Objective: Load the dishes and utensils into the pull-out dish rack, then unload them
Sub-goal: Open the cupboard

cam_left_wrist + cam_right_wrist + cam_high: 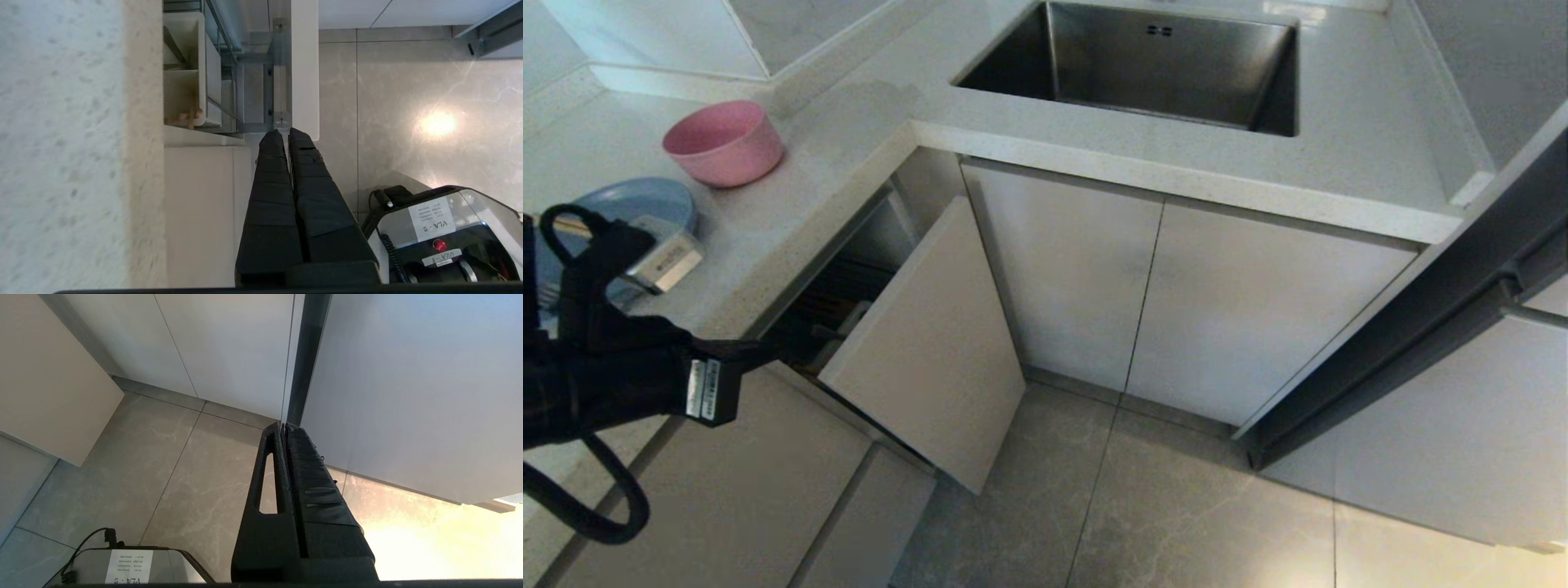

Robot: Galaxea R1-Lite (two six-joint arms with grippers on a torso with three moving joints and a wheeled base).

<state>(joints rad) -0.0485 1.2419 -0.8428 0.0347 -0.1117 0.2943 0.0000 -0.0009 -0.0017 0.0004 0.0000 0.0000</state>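
Note:
The pink bowl (723, 140) stands on the counter's left wing. The blue plate (637, 202) lies nearer me, half hidden behind my left arm. A sliver of the wooden chopsticks (568, 227) shows on it; the fork's tines show too, the spoon is hidden. The dish rack is pulled partly out, its beige panel front (923, 351) angled away from the cabinet. My left gripper (788, 349) is shut and empty, its tips (284, 132) in the gap just behind the panel's edge (304, 61). The white utensil box (184, 69) sits inside the rack. My right gripper (284, 425) is shut, high over the floor.
The steel sink (1168, 65) is set into the counter at the back. White cabinet doors (1160, 302) stand below it and an open dark-edged door (1405, 343) juts out on the right. Grey tiled floor (1160, 506) lies before the cabinets. My base (445, 241) is below.

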